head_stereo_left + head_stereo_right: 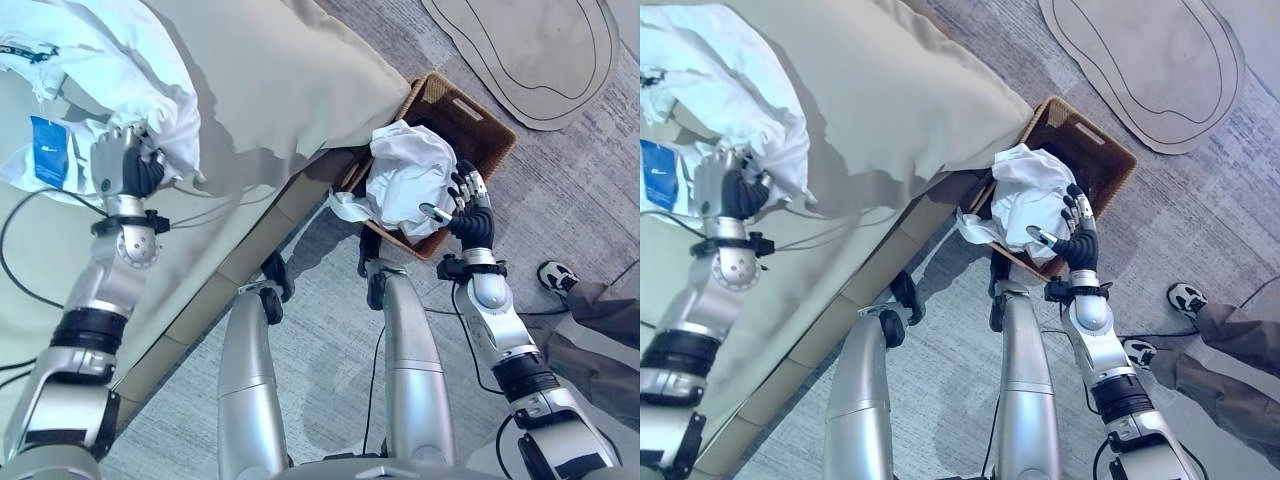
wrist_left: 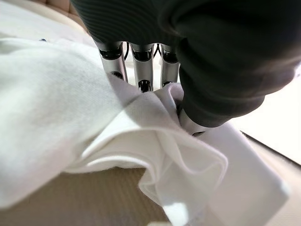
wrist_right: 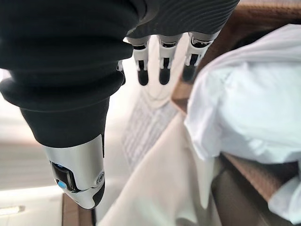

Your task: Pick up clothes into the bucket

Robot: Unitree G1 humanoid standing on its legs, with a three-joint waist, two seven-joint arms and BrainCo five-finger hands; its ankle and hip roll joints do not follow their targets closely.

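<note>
Left hand (image 1: pixel 122 165) above the sofa (image 1: pixel 290 90), far left of the head views. Fingers (image 2: pixel 141 70) curled into a white garment (image 1: pixel 110 70); fold of the cloth pinched between fingers and thumb in the left wrist view. Garment bunched in a large heap over the beige cushion, spreading up and left from the hand. Blue tag (image 1: pixel 48 150) on the cloth just left of the hand. Garment held up off the cushion, at least in part.

Centre: sofa edge running diagonally, grey carpet (image 1: pixel 330 330) below it.

Right of centre: brown wicker basket (image 1: pixel 480 115) on the carpet, one corner tucked against the sofa edge. Second white cloth (image 1: pixel 405 175) piled inside, part of it draped over the near rim toward the sofa.

Right hand (image 1: pixel 465 205) at the basket's near rim, just beside the white cloth. Fingers (image 3: pixel 162 70) straight and spread, thumb apart; nothing held. Contact between fingertips and cloth could not be confirmed from the head views; right wrist view showed a gap between fingertips and cloth.

Upper right: flat beige mat (image 1: pixel 540 55) with a dark outline on the carpet, well apart from the basket.

Far right, lower: a person's shoe (image 1: pixel 555 275) and grey trouser leg (image 1: pixel 600 320) on the carpet beside the right arm.
</note>
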